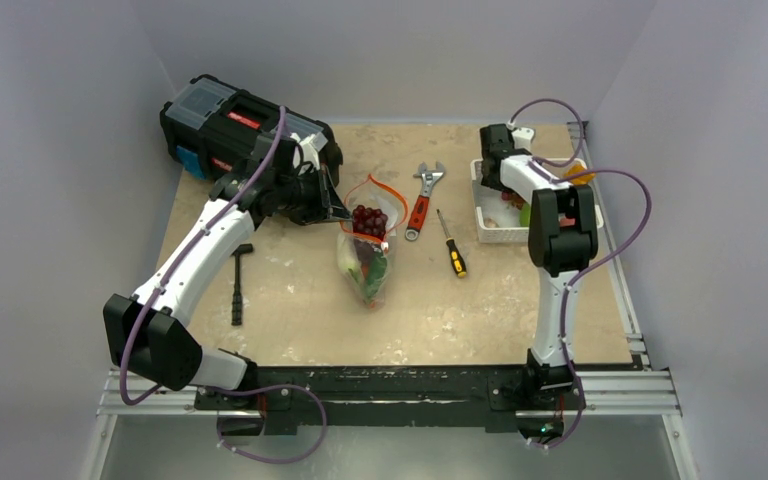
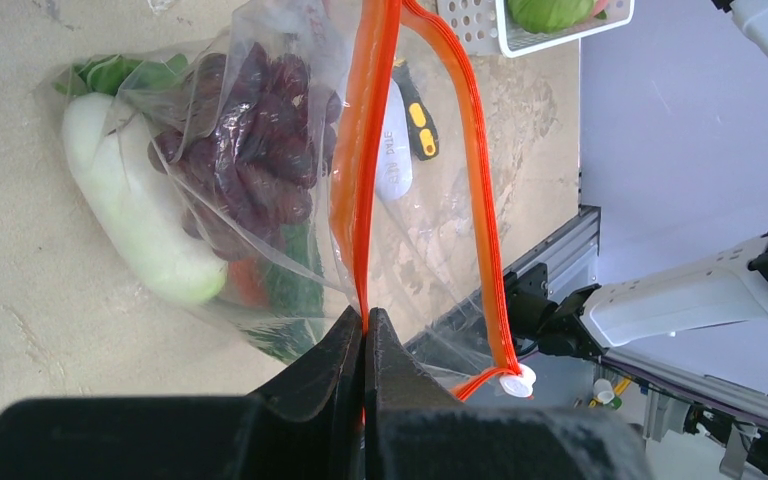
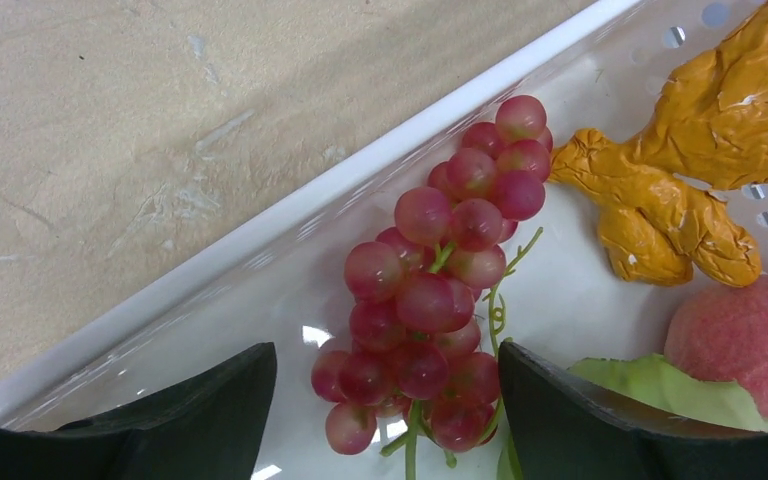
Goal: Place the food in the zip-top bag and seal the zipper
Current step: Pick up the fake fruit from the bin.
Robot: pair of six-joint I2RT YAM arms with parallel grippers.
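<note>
The left pincer [image 2: 364,328] is pressed together on the zipper [image 2: 368,150], pinching one side of the red-orange strip at the mouth of the zip-top bag [image 1: 368,250]. The other side of the strip bows away from it, so the mouth gapes, and a small white slider [image 2: 513,380] sits at the strip's end. The bag lies near the middle of the table [image 1: 290,300], between a black hammer [image 1: 239,282] on its left and a red-handled wrench [image 1: 422,200] and a yellow-black screwdriver [image 1: 451,247] on its right. Inside it sit a dark purple grape bunch [image 2: 250,140], a white-green radish [image 2: 130,210] and leafy greens [image 2: 110,72]. A black toolbox [image 1: 230,125] stands at the far left corner. The right pincer [image 3: 385,400] hangs over the white slotted basket [image 3: 310,200] at the far right of the table, its fingers spread wide on either side of a pink-red grape bunch [image 3: 430,290] and gripping nothing. Beside those grapes in the basket lie a knobbly orange piece [image 3: 680,180], a pink-red fruit [image 3: 750,335] and something pale green [image 3: 650,385].
</note>
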